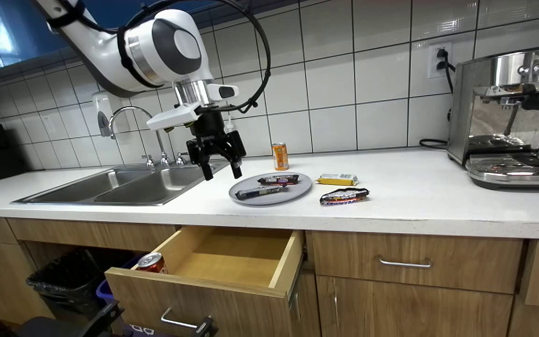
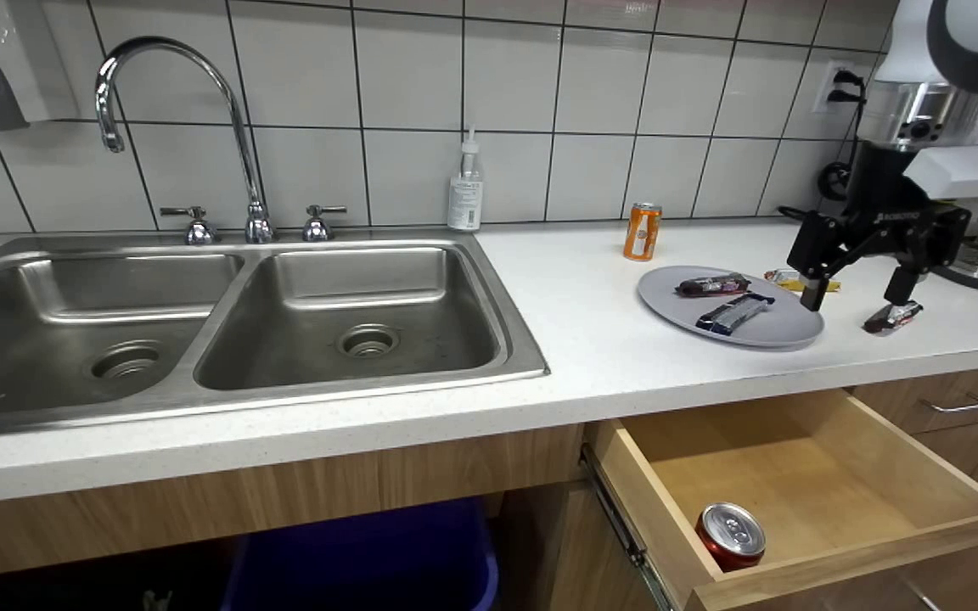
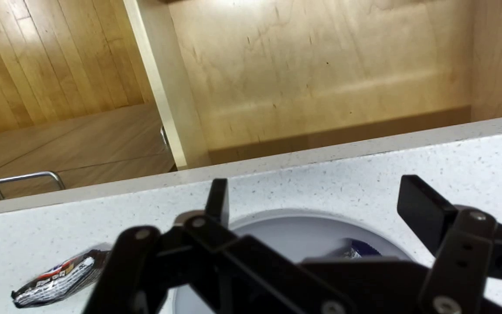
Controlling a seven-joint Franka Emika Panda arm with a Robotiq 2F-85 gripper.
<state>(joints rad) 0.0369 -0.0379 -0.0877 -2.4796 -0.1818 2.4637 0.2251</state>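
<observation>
The gripper [image 1: 222, 173] hangs in the air left of centre in an exterior view, touching nothing, its jaws spread wide with nothing between them. Nearest is the grey plate [image 1: 299, 191], at the middle of the frame, flat on the counter [image 1: 414, 201]. It carries two bars side by side: a dark red bar [image 1: 279, 179] at the back and a dark blue bar [image 1: 260, 192] in front. In the wrist view the plate is at lower centre, partly hidden by the gripper, and one wrapper end [image 3: 365, 248] shows on it.

Right of the plate lie a yellow bar [image 1: 337, 179] and, in front of that, a black bar [image 1: 344, 196]. An orange can [image 1: 280, 157] stands upright behind the plate.

At lower centre the drawer [image 1: 232, 304] is pulled out; a red can [image 1: 152, 263] stands in its front left corner.

The sink [image 2: 353, 278] fills the left of an exterior view: two basins, a drain in each. A bottle [image 2: 465, 199] stands behind it, at upper centre. Below are a blue bin [image 2: 370, 552] and, at lower left in an exterior view, a black bag [image 1: 73, 283], their insides too dark to read.
</observation>
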